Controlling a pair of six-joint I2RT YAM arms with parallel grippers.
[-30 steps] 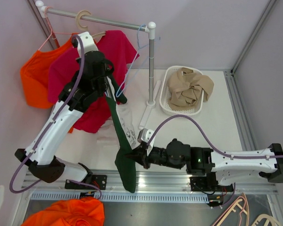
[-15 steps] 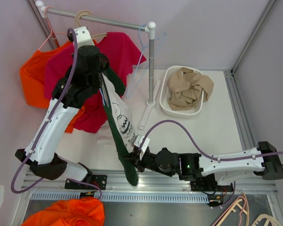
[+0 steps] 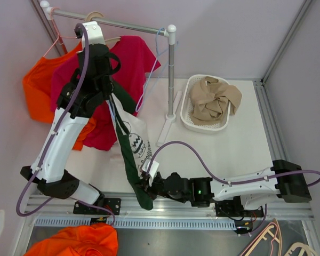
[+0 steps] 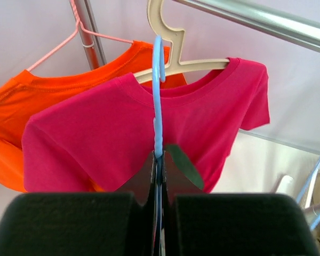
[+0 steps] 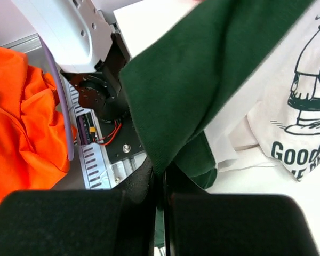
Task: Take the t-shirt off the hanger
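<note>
The t-shirt (image 3: pixel 135 140) is white with a black print and dark green parts. It hangs stretched from a blue hanger (image 4: pixel 158 101). My left gripper (image 3: pixel 112 92) is shut on the hanger's neck, high up near the rail; in the left wrist view (image 4: pixel 159 160) the blue wire runs up from between the fingers. My right gripper (image 3: pixel 146 184) is low at the table's front edge, shut on the shirt's dark green edge (image 5: pixel 202 80); in the right wrist view (image 5: pixel 161 173) the fabric goes down between the fingers. The white printed part (image 5: pixel 290 106) lies to the right.
A red t-shirt (image 3: pixel 129 58) on a beige hanger and an orange t-shirt (image 3: pixel 40 90) hang from the rail. The rack's pole (image 3: pixel 172 74) stands mid-table, with another blue hanger (image 3: pixel 149 80) beside it. A white basket (image 3: pixel 188 114) holds beige cloth. Orange cloth (image 3: pixel 74 242) lies below the front edge.
My left gripper has lifted the hanger up and back toward the rail. My right gripper has moved left along the front edge with the green edge, and the shirt is pulled longer.
</note>
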